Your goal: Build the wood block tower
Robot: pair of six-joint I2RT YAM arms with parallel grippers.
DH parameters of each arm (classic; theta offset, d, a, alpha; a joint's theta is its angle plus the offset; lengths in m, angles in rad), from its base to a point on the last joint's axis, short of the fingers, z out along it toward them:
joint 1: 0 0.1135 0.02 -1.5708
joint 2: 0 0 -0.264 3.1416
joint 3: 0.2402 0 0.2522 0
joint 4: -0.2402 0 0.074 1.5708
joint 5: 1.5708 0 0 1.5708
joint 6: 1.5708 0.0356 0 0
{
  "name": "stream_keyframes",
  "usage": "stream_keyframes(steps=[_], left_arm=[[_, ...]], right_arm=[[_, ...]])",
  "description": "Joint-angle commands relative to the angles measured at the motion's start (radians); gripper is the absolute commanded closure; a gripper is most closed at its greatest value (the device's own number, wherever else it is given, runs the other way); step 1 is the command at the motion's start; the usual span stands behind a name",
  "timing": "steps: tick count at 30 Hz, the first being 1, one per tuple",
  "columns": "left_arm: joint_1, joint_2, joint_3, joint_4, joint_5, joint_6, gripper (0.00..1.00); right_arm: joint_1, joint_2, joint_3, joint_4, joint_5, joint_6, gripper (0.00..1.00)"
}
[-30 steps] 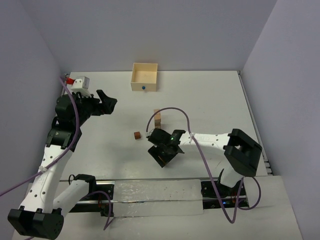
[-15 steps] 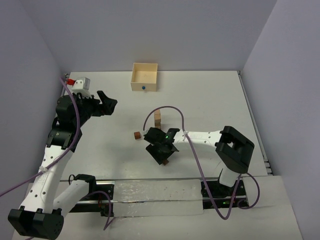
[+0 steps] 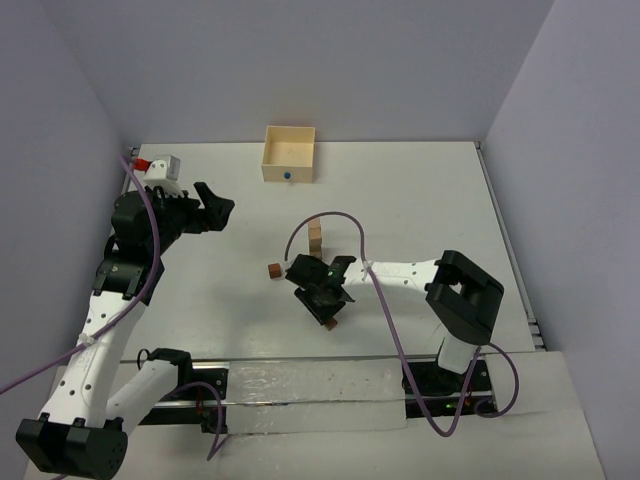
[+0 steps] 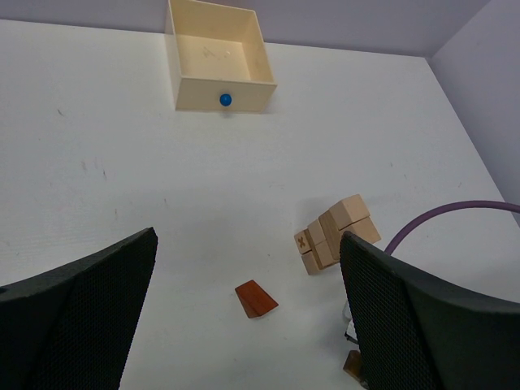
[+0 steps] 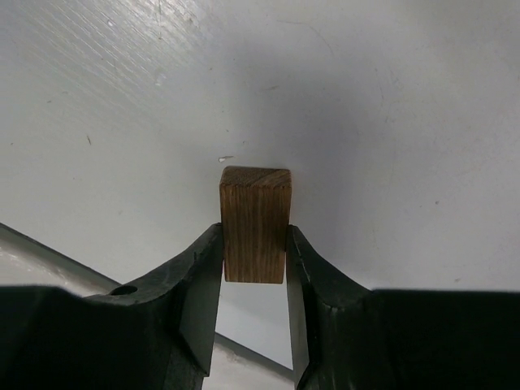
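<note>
Near 1 tower (image 3: 315,235), 1 loose block (image 4: 256,298); 1 brick (image 5: 255,223) clamped in right fingers (image 5: 199,292); left fingers (image 4: 81,309) apart.

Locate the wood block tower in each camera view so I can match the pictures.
Top external: the tower stands mid-table, nearer than the pale box.
Left wrist: the tower is right of centre, low in the picture.
Right wrist: not in it.
Shared landmark: the pale box with its blue dot, in the top and left wrist views only.
</note>
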Motion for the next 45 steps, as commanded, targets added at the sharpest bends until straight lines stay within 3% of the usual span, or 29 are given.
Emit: stream_keyframes(steps=[1, 7, 10, 13, 20, 23, 31, 45], left_arm=[[0.006, -0.011, 0.009, 0.037, 0.001, 0.008, 0.01], [0.006, 0.0, 0.026, 0.031, -0.001, 0.005, 0.01], [0.006, 0.001, 0.031, 0.025, -0.013, 0.008, 0.01], [0.006, 0.0, 0.03, 0.022, -0.023, 0.011, 0.01], [0.006, 0.004, 0.023, 0.032, -0.026, -0.001, 0.01], [0.006, 0.007, 0.026, 0.034, -0.031, 0.001, 0.01], [0.006, 0.002, 0.026, 0.024, -0.039, 0.014, 0.01], [0.006, -0.008, -0.011, 0.034, -0.051, 0.01, 0.01]], right_arm=[[0.01, -0.07, 0.055, -0.023, -0.003, 0.005, 0.73], [0.01, -0.169, 0.143, -0.084, -0.02, -0.008, 0.95], [0.01, -0.257, 0.193, -0.068, -0.052, -0.026, 1.0], [0.009, -0.296, 0.283, -0.079, -0.048, -0.043, 1.0], [-0.057, -0.222, 0.57, -0.181, 0.104, -0.022, 1.0], [-0.109, -0.147, 0.688, -0.308, 0.142, 0.051, 1.0], [-0.298, 0.002, 0.745, -0.381, 0.121, 0.214, 1.0], [-0.326, 0.132, 0.829, -0.422, 0.122, 0.273, 1.0]])
